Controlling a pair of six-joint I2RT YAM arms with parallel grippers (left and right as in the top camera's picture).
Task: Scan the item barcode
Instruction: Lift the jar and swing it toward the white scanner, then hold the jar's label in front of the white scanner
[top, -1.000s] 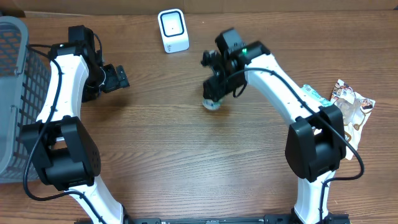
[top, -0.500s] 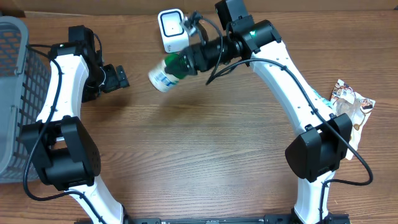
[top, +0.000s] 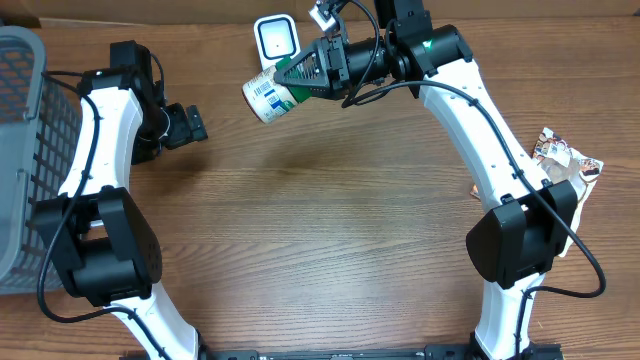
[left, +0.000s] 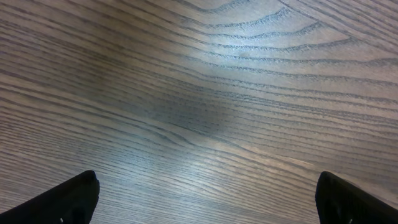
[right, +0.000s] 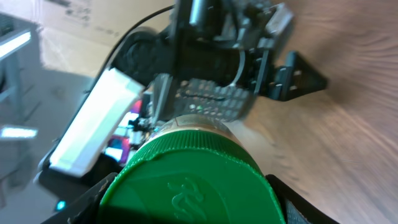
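Bottle (top: 268, 98) label print too small; nothing legible.

basket (top: 18, 130) cut off left, bottle (top: 265, 98) label unreadable

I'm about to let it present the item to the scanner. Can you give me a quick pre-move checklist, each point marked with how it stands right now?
1. Right gripper clamped on the bottle at its green lid: ok.
2. Bottle lifted off the table: ok.
3. Bottle close to the scanner: ok, it hangs tilted right beside it.
4. Barcode turned toward the scanner: cannot tell; the label's print is too small to read.
5. Left gripper open, holding nothing, away from the bottle: ok.
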